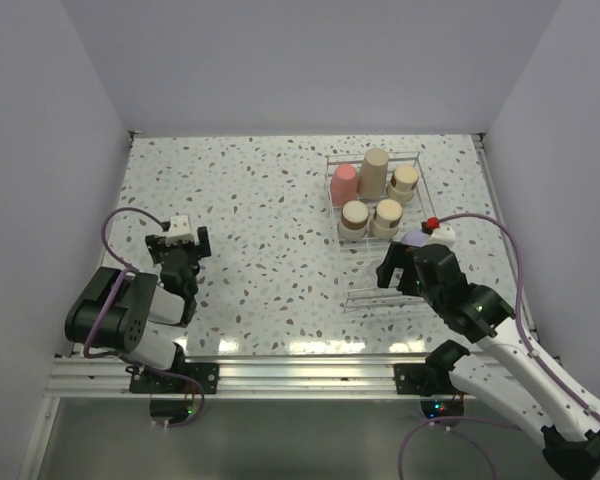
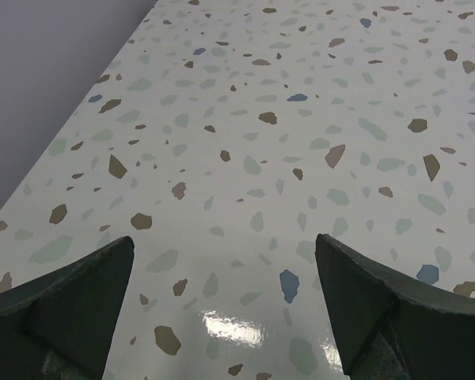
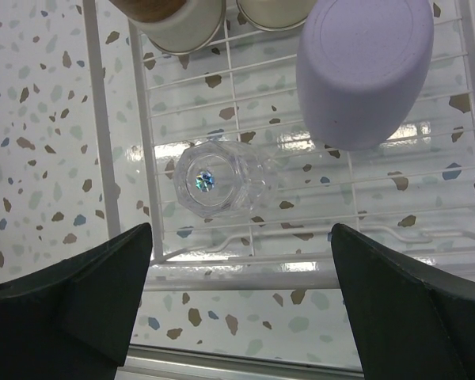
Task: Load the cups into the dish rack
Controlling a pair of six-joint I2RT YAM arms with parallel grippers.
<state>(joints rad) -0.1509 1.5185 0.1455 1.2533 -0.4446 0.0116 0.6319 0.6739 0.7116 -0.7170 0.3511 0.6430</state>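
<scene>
Surface: white table [image 1: 260, 200] speckled with brown, grey and blue chips, glossy, enclosed left, right and behind by plain pale lavender-grey walls [image 1: 310, 60]; a metal rail [image 1: 300, 375] runs along its near edge. Landmark: the dish rack [image 1: 372, 292], white wire, standing on the right half of the table. In the rack's far end, upright: pink-red cup [image 1: 343, 183], taller tan cup [image 1: 373, 172], and three short beige cups [image 1: 404, 181], [image 1: 353, 218], [image 1: 387, 215]. In the rack's near half: lavender cup [image 3: 364, 71], upside down, its closed base toward the wrist camera; just beside it on the grid sits a small clear faceted piece [image 3: 210, 178], kind not determinable. Right gripper [image 3: 241, 301]: arm reaching up from the rail, wrist pointed down over the rack's near half, fingers spread wide with nothing between them. Left gripper [image 2: 226, 301]: arm folded back well to the left of the rack, low over bare table, fingers spread wide, holding nothing.
</scene>
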